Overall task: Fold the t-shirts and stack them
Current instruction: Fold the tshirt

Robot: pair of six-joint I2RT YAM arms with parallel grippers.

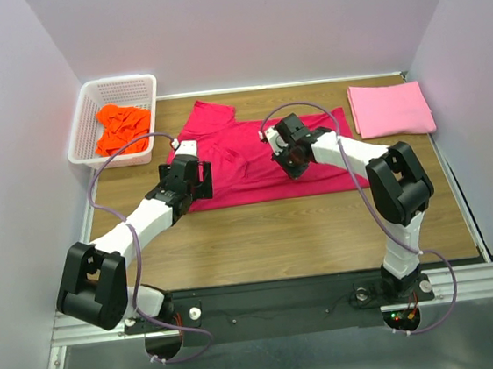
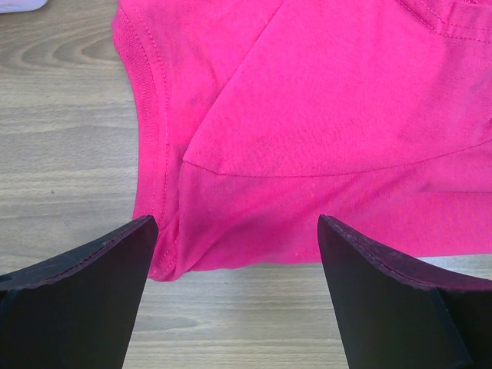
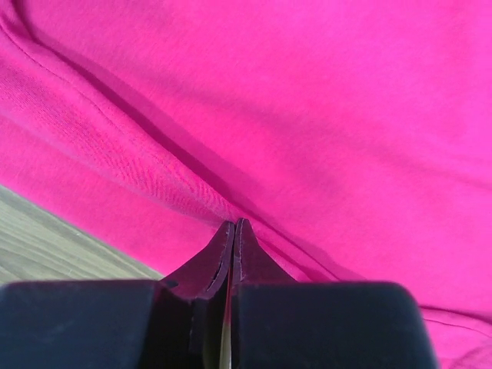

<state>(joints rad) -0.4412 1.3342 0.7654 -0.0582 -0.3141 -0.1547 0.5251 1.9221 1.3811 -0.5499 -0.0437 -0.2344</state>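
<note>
The crimson-red t-shirt (image 1: 238,175) lies spread on the wooden table, one sleeve pointing to the back. My left gripper (image 1: 198,182) is open over its near-left corner; in the left wrist view the gripper (image 2: 238,223) straddles the hem of the shirt (image 2: 323,115) without touching it. My right gripper (image 1: 284,161) is over the shirt's middle. In the right wrist view the gripper (image 3: 234,223) is shut, its tips on a raised fold of the red cloth (image 3: 346,115). The light pink t-shirt (image 1: 390,108) lies folded at the back right. The orange t-shirt (image 1: 122,129) is crumpled in the basket.
The white lattice basket (image 1: 121,81) stands at the back left corner, on the table. Grey walls close in the back and both sides. Bare wood (image 1: 287,233) runs between the red shirt and the arm bases.
</note>
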